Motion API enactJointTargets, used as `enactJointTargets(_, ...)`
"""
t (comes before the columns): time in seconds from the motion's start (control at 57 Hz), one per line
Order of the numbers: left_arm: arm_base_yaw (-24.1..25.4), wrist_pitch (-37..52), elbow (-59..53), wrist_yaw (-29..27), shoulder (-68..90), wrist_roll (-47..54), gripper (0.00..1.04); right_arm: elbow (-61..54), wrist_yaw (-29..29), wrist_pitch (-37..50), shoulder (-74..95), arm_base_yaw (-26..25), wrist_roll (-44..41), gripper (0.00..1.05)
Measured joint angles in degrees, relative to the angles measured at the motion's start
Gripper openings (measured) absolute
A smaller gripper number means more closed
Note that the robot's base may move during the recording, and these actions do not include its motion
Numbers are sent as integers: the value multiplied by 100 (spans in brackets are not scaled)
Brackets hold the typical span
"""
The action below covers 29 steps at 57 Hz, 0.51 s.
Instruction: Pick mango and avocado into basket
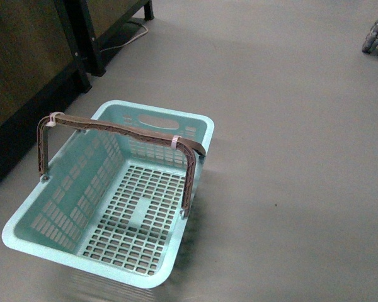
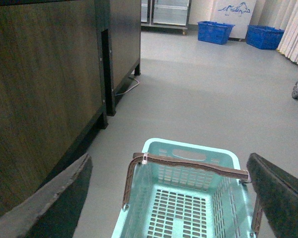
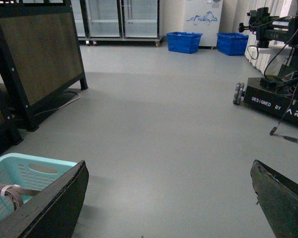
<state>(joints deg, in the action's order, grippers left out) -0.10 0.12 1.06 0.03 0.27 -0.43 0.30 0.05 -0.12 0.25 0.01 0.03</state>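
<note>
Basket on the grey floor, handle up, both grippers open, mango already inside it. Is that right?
No: the basket is empty; the front view shows only its bare slotted bottom, no mango. The rest holds: it stands on the grey floor, handle up, left gripper and right gripper open.

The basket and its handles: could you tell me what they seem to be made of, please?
The basket looks like moulded plastic, mint-blue with a smooth finish; the regular slots in its walls and floor suggest it. The handles seem to be a matt brown-grey plastic or rubbery strip with rough edges; I cannot tell which. The zip ties look like white plastic.
</note>
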Motion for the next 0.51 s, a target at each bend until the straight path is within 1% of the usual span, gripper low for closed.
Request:
enactJointTargets(0.018,0,0,0,0,0,2,99,0,2,0,0,0,0,97)
enactJointTargets(0.035,0,0,0,-2,0,11,99,0,0,0,0,0,0,97)
enactJointTargets(0.088,0,0,0,0,0,7,97,0,0,0,0,0,-2,97)
enactJointTargets(0.508,0,0,0,0,0,7,97,0,0,0,0,0,0,97)
